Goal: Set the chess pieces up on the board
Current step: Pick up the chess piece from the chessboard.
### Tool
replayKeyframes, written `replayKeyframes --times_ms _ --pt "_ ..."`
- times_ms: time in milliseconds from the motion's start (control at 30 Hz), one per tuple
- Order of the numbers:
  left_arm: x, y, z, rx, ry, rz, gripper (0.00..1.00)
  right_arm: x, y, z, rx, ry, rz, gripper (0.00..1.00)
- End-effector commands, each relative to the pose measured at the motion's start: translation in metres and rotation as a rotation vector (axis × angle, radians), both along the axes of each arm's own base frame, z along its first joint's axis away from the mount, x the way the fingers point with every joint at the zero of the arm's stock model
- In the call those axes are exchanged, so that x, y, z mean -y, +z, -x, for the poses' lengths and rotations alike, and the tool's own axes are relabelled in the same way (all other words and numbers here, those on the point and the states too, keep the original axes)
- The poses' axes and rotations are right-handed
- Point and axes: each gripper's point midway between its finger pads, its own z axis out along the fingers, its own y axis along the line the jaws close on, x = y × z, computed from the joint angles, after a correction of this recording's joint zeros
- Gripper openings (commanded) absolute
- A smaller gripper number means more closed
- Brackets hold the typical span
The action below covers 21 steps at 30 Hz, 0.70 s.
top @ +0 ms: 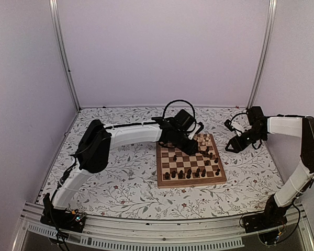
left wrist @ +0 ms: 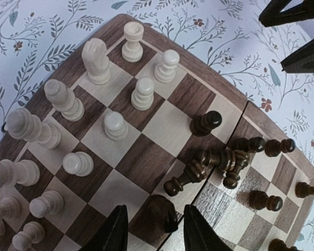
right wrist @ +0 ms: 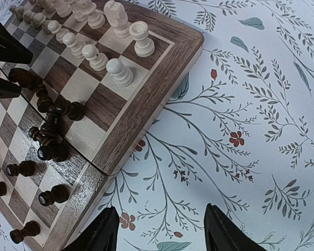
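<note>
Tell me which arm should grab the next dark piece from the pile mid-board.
Left. The left gripper hangs over the board, straddling a dark piece; the right gripper hangs off-board, over the tablecloth.

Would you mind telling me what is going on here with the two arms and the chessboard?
The arms are setting up a chess set. The left gripper hangs low over the board, straddling a dark piece; whether it grips the piece yet is unclear. Pale pieces stand in rows at one end, while several dark pieces lie toppled in a heap close by. The right gripper hovers open and empty above the floral cloth beside the board.
</note>
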Motion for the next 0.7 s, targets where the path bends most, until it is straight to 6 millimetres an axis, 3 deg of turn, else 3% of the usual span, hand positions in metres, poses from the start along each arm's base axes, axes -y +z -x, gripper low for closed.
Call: replayKeyframes --times_ms 0,400,533,667 --pt "0.004 0.006 -0.014 0.02 0.02 0.043 0.37 0.003 0.002 -0.007 0.008 -0.001 0.014 0.59" --pt "0.002 0.005 -0.015 0.012 0.023 0.046 0.16 0.003 -0.002 -0.006 -0.004 0.002 0.016 0.59" --pt "0.003 0.023 -0.011 0.022 0.01 0.067 0.07 0.002 -0.002 -0.006 -0.006 0.004 0.015 0.59" --pt "0.005 0.06 0.002 0.087 -0.051 0.109 0.05 0.003 -0.002 -0.006 -0.007 0.003 0.016 0.59"
